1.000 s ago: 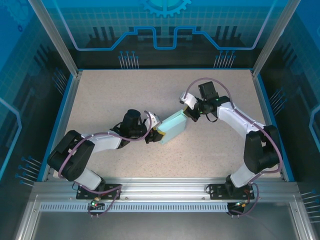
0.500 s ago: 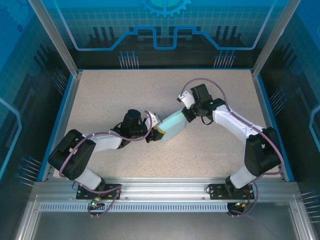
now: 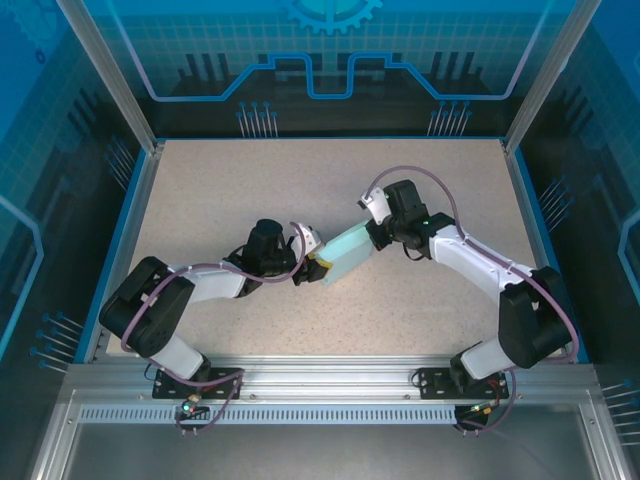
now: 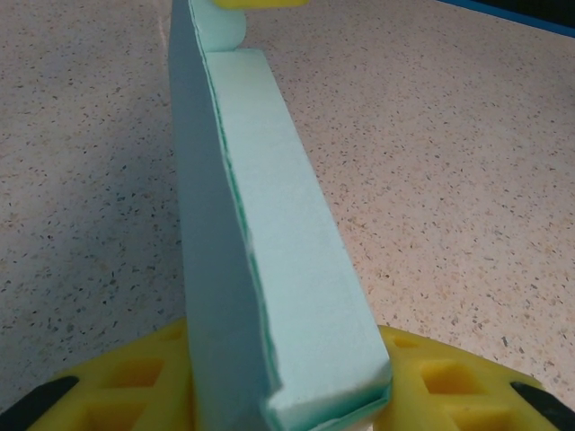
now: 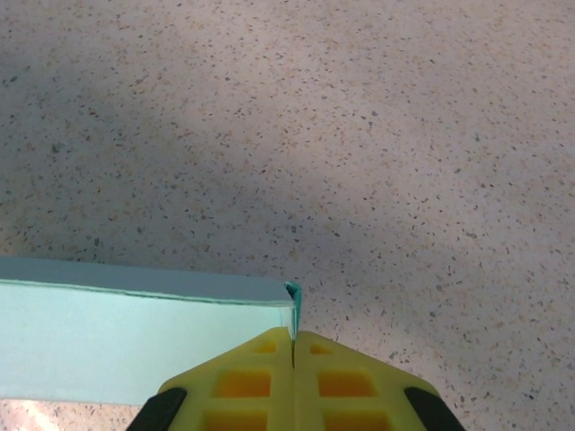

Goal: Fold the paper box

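The paper box is a pale light-blue narrow box held above the speckled table between both arms. My left gripper is shut on its near-left end; in the left wrist view the box runs away from the camera between yellow fingers. My right gripper is shut on a thin flap at the box's far-right end. In the right wrist view the yellow fingers meet with the flap edge pinched between them, and the box body stretches left.
The speckled table is bordered by a blue rim and aluminium posts at the back corners. Both arm bases sit on the near rail.
The right arm's wrist has rotated and its elbow has swung outward to the right while still pinching the flap. The box has tilted slightly. The left arm has held still.
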Controlling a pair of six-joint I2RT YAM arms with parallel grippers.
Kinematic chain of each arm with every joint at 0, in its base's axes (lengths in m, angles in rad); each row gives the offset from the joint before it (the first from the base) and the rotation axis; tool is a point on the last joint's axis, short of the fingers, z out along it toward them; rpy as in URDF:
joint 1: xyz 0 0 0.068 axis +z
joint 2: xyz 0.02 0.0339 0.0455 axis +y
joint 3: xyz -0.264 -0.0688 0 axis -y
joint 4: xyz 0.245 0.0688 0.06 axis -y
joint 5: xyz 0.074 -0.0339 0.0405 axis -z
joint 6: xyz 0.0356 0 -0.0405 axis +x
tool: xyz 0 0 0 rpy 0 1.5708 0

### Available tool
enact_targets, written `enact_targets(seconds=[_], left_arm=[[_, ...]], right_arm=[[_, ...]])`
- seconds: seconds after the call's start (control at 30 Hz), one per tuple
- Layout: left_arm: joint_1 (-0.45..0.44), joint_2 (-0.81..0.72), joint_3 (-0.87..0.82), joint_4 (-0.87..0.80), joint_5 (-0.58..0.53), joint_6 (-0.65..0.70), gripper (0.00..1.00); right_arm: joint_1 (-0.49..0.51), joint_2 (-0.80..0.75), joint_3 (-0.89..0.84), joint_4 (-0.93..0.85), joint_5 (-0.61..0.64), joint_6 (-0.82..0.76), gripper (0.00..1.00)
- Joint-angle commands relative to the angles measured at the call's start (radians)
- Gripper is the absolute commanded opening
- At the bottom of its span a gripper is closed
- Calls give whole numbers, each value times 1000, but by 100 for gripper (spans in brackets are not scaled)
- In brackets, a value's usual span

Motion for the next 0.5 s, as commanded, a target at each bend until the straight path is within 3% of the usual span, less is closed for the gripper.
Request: enact_targets(seconds=[0.0, 0.47], left_arm=[[5, 13, 9, 39, -52, -27, 31], [4, 4, 4, 37, -50, -21, 31]], right_arm=[[30, -13, -18, -87, 24, 83, 0], [53, 23, 78, -217, 76, 114, 0]])
